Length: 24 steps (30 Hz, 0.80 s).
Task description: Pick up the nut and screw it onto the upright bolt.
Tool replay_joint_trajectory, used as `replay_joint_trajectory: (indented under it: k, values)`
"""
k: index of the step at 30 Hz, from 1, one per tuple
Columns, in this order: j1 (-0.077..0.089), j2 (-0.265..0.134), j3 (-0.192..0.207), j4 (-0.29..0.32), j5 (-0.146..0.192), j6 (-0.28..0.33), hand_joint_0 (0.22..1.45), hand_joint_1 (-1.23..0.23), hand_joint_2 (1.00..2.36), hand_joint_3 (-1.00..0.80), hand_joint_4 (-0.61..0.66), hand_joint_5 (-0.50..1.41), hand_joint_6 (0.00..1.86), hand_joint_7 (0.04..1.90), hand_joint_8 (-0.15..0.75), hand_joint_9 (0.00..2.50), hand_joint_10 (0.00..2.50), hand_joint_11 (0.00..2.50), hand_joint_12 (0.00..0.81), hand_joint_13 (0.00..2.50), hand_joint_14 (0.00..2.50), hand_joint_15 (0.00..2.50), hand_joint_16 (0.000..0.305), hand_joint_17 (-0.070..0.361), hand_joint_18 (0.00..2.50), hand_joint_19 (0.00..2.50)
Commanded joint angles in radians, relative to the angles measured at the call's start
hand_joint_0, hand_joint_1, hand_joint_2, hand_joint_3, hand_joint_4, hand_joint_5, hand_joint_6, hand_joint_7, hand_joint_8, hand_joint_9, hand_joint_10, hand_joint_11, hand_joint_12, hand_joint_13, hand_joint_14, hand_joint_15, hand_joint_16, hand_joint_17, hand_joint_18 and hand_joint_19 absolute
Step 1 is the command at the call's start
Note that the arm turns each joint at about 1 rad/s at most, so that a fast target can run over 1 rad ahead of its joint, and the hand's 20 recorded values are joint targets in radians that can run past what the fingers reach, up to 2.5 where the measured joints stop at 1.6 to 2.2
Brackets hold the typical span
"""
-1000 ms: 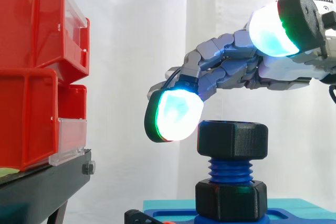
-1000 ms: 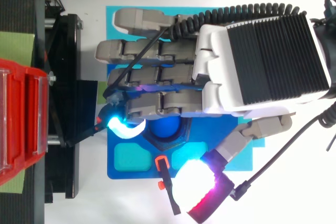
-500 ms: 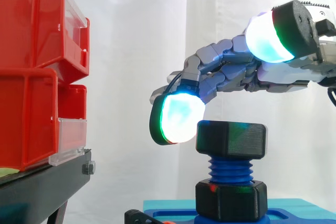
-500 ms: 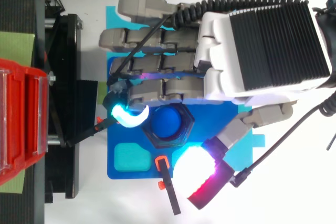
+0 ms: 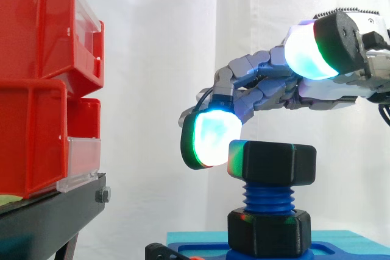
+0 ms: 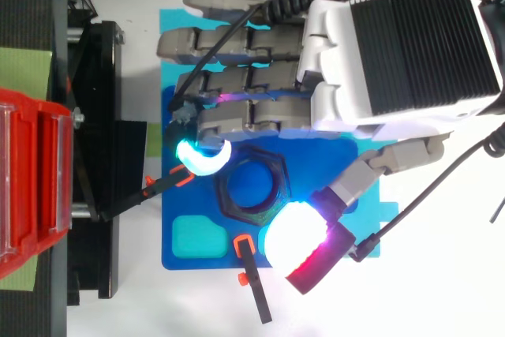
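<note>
The nut (image 5: 272, 161) sits hole-up atop the upright bolt (image 5: 268, 197); loose-fingered hand (image 6: 394, 45) perhaps touches it.

A white curtain (image 5: 164, 41) hangs behind stacked red bins (image 5: 33, 89) (clear-fronted) on a black stand (image 5: 42, 220).

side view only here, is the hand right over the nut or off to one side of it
Observer: Off to one side. From above, the hand lies alongside the nut, which is uncovered.
Operator: can you see the bolt through it
Observer: Yes, the bolt top shows blue in the middle of the nut's hole.
Operator: where's the thumb pad sit
Observer: The thumb pad is diagonally across the nut from the cyan fingertip, so the nut lies between them.
</note>
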Motion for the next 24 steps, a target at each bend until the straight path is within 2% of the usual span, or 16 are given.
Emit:
replay_joint_trajectory:
  k: [1,9,16,18,24]
  values:
    - [-0.008,0.000,0.000,-0.001,-0.011,0.000,0.51,-0.17,1.00,-0.50,0.31,-0.06,0.50,1.13,0.293,0.60,0.00,0.00,0.233,0.26,0.00,0.00,0.024,0.054,0.00,0.00]
    - [-0.028,0.000,0.000,-0.001,-0.031,-0.005,0.52,-0.20,1.00,-0.50,0.26,-0.01,0.50,1.28,0.294,0.72,0.00,0.00,0.211,0.34,0.00,0.00,0.020,0.046,0.02,0.00]
    - [-0.038,0.000,0.000,-0.001,-0.044,-0.006,0.52,-0.22,1.00,-0.50,0.21,0.04,0.50,1.38,0.289,0.88,0.00,0.00,0.194,0.42,0.00,0.00,0.017,0.039,0.10,0.00]
    - [-0.041,0.002,0.000,-0.001,-0.046,-0.006,0.53,-0.23,1.00,-0.50,0.17,0.04,0.53,1.37,0.289,1.01,0.00,0.00,0.187,0.47,0.00,0.00,0.016,0.036,0.15,0.00]
    - [-0.057,0.003,0.001,-0.005,-0.071,-0.006,0.53,-0.25,1.00,-0.50,0.14,0.05,0.56,1.31,0.281,1.08,0.00,0.00,0.170,0.55,0.00,0.00,0.013,0.028,0.23,0.00]
